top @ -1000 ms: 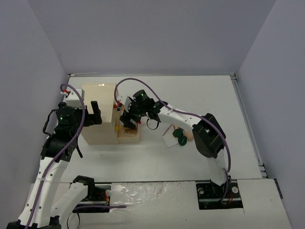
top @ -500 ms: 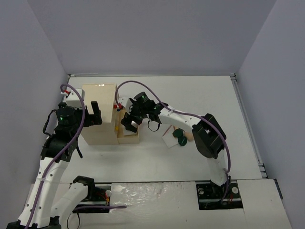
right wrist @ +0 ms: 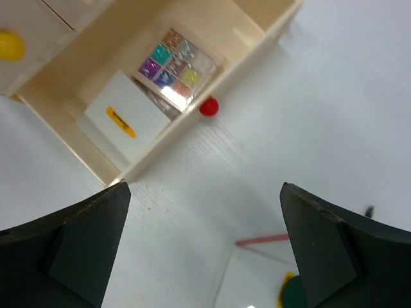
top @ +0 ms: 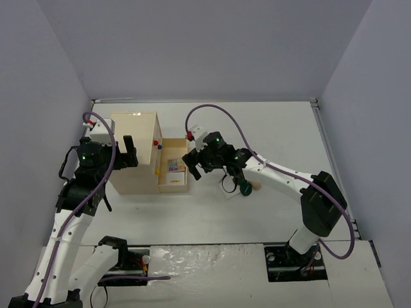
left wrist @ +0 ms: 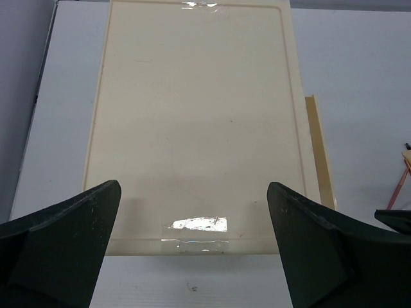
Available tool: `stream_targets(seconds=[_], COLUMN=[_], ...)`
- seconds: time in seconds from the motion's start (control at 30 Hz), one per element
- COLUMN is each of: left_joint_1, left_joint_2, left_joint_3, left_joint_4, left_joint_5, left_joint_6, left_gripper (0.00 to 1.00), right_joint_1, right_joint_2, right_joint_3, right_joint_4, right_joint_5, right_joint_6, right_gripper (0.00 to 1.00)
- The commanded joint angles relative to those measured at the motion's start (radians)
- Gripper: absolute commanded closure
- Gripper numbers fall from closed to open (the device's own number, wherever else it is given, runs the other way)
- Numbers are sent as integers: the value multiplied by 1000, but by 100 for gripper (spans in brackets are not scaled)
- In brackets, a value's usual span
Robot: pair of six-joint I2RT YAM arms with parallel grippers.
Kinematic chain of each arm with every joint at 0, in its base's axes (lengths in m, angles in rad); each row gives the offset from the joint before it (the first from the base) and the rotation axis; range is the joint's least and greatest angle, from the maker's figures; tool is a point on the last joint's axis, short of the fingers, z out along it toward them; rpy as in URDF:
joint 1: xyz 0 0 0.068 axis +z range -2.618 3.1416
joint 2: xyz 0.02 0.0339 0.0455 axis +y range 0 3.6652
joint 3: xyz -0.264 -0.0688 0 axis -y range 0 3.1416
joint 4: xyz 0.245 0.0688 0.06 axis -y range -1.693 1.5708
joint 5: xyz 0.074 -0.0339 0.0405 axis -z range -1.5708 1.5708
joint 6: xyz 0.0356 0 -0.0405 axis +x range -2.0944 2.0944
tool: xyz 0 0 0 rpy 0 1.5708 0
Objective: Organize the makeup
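Table (top: pixel 276 135): white, walled on three sides, with wide open room on its right half. Cream box (top: pixel 133 138) sits at the left, its drawer (right wrist: pixel 167 144) pulled out to the right. Left pincer (left wrist: pixel 194 186) hangs over the box top, fingers spread with nothing between them. Right pincer (right wrist: pixel 204 192) is over bare table just beside the drawer front, also spread and empty. In the drawer we see a multicoloured palette (right wrist: pixel 176 64) beside a labelled white card (right wrist: pixel 119 119); we cannot read the dark print on its yellow sticker. On the table right of the drawer are a loose white card (right wrist: pixel 247 282), a green compact (top: pixel 244 188) touching a beige piece (top: pixel 256 187), and a pink pencil (right wrist: pixel 263 240). There is a red knob (right wrist: pixel 207 106) on the drawer front and a yellow knob (right wrist: pixel 9 46) on the box.
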Motion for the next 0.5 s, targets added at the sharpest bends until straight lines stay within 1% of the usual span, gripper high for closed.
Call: stream_targets(seconds=[0.0,0.23,0.33,0.47], left_joint_1=[8,8,8,8], left_joint_2=[7,17,22,23], left_joint_3=[31,32,32,32], left_joint_4=[57,57,57,57], left_joint_5=[5,15,18,18], left_joint_6=[-1,-5,-4,-5], left_gripper=[3,3,3,3], right_joint_1=[6,8,5,-5], right_joint_2=[-86,-153,-162,-141], right_joint_3=[-168,-360,-388,-393], right_joint_4=[0,-4,-5,-5], right_joint_5=[123,236,292,310], right_joint_6=[267,443,466,463], right_gripper=[0,0,0,0])
